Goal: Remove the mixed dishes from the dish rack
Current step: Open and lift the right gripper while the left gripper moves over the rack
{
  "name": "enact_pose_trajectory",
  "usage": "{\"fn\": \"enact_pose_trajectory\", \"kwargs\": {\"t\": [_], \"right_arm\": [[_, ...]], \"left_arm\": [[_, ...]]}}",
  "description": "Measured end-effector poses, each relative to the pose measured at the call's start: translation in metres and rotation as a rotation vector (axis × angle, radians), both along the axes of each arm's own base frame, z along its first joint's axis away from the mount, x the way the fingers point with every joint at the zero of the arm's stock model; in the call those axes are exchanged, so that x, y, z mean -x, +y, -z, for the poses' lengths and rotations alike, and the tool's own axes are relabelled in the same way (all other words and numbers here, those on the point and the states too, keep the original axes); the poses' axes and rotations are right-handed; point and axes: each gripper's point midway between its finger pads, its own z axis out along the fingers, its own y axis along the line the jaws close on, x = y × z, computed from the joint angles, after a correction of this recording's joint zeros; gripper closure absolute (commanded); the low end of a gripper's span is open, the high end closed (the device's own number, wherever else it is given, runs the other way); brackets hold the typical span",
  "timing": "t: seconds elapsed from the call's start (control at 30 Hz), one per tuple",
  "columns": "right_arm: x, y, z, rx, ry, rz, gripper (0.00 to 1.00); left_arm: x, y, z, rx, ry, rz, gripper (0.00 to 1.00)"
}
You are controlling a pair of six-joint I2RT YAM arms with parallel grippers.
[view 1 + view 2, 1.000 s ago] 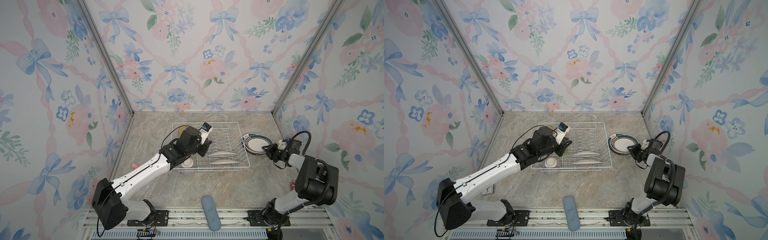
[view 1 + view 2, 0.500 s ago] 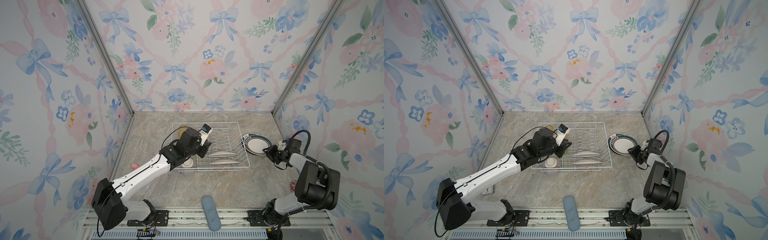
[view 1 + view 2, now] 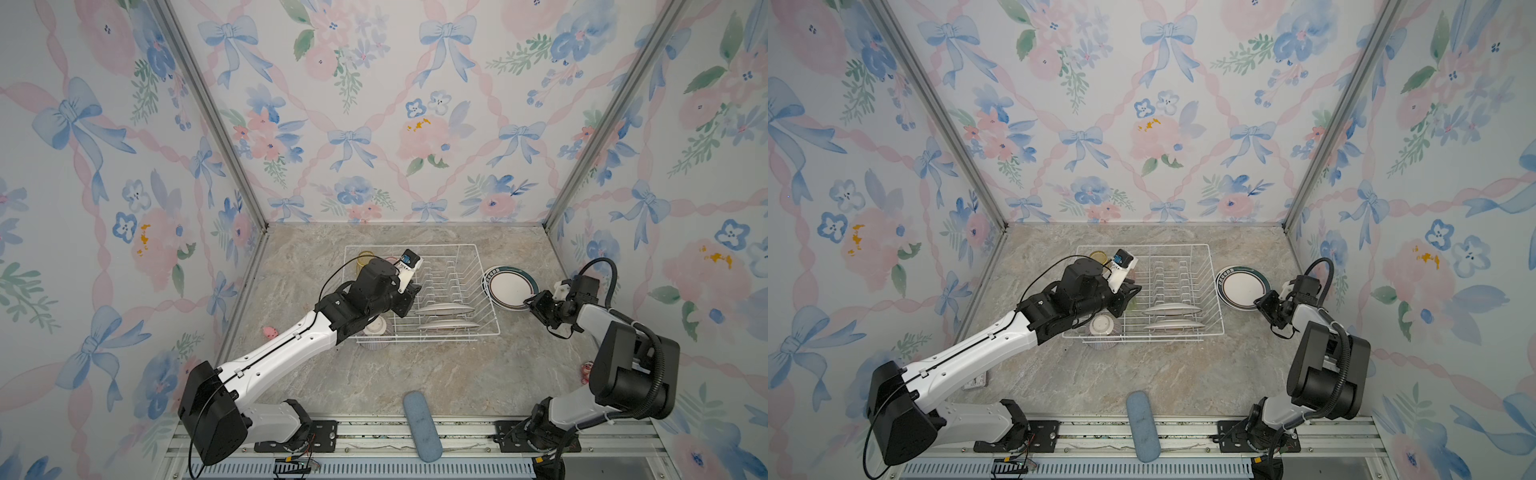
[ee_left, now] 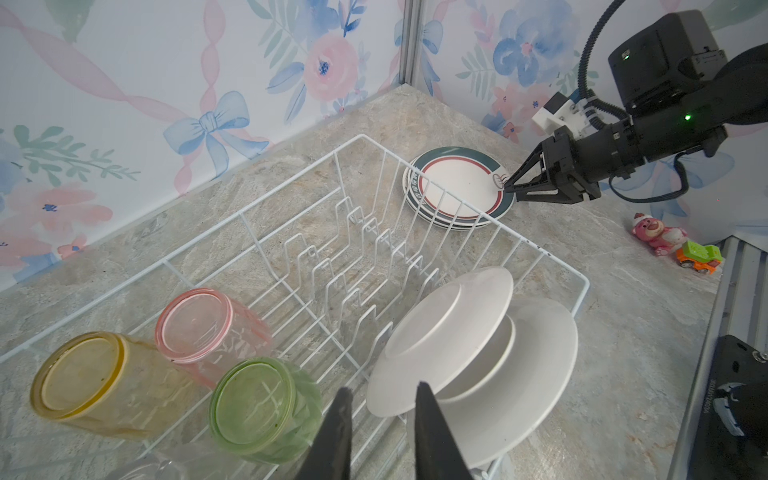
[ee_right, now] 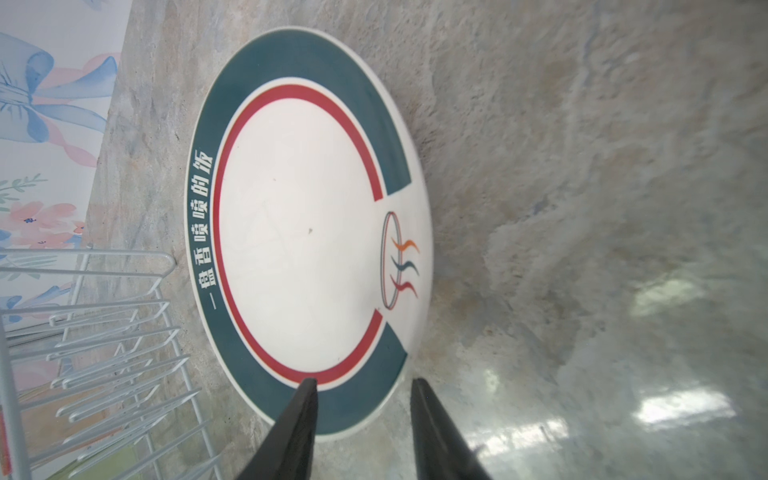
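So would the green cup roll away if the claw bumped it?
Probably not far: the green tumbler sits inside the dish rack, with wires and the pink tumbler close by. Its round, smooth, see-through sides might slip in the left claw. It looks thin-walled, so likely light and easy to tip.

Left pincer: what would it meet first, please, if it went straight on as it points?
Probably the nearer white plate standing in the dish rack, though depth is unclear.
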Motion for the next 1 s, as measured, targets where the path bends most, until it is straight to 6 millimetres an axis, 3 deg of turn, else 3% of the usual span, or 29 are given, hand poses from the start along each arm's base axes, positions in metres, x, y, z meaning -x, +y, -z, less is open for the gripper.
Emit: {"fn": "enact_pose_trajectory", "kwargs": {"t": [0.53, 0.8, 1.0], "right_arm": [[0.005, 0.000, -0.002, 0.018, 0.016, -0.011, 0.47], [0.009, 0.001, -0.040, 0.070, -0.068, -0.026, 0.47], [0.023, 0.016, -0.081, 0.145, -0.158, -0.073, 0.45]], "left_arm": [[0.000, 0.000, 0.003, -0.005, 0.005, 0.001, 0.74], [-0.003, -0.003, 0.020, -0.034, 0.034, 0.000, 0.74], [-0.008, -0.008, 0.048, -0.084, 0.083, 0.000, 0.76]]}}
